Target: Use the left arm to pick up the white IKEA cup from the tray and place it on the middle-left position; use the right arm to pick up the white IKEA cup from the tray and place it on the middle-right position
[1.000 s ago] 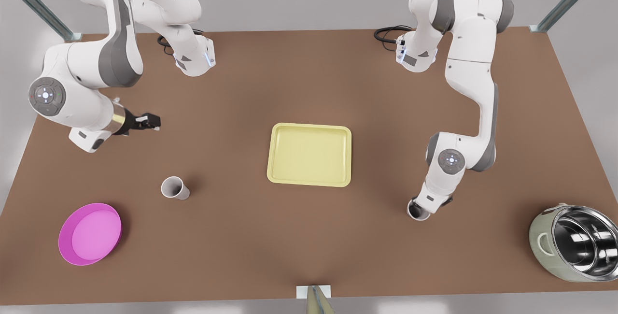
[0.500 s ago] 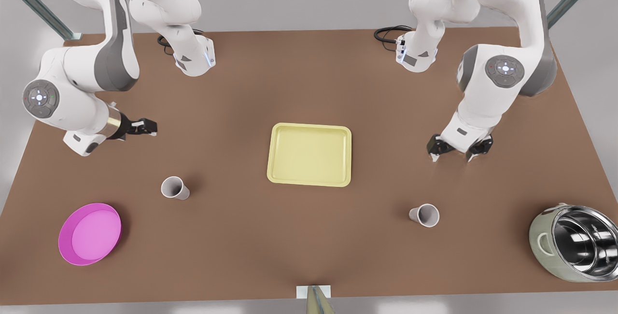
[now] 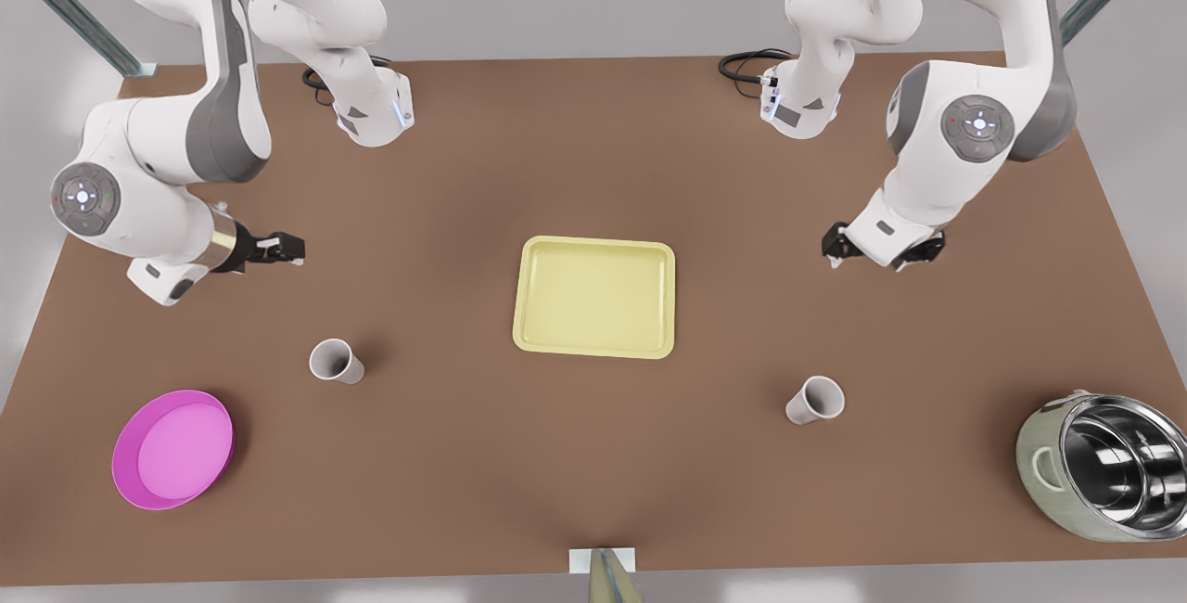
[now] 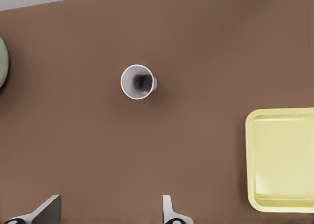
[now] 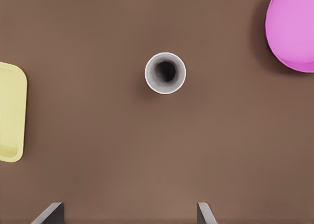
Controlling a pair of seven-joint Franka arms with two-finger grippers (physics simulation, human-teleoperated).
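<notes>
Surroundings, referenced to the tray (image 3: 594, 297):
- The magenta bowl (image 3: 172, 448) lies well apart from the tray, toward the front view's left and the near edge.
- The steel-lined cooker pot (image 3: 1104, 466) lies well apart from the tray, toward the front view's right and the near edge.
- Nothing stands between either gripper and the cup nearest to it.

Task items:
- The first white cup (image 3: 816, 399) stands mouth up on the brown tabletop (image 3: 593, 455), off the tray, on the front view's right of it and nearer the camera.
- The second white cup (image 3: 335, 361) stands mouth up on the tabletop, off the tray, on the front view's left of it.

Arm pose:
- My left gripper (image 3: 879, 258) hangs above the table on the front view's right of the tray, level with the tray's far edge. Its fingers (image 4: 49, 210) are spread apart and hold nothing. The first white cup is clear of them.
- My right gripper (image 3: 289, 249) hangs on the front view's left of the tray, level with its far edge. Its fingers (image 5: 51, 212) are spread wide and hold nothing. The second white cup is clear of them.
</notes>
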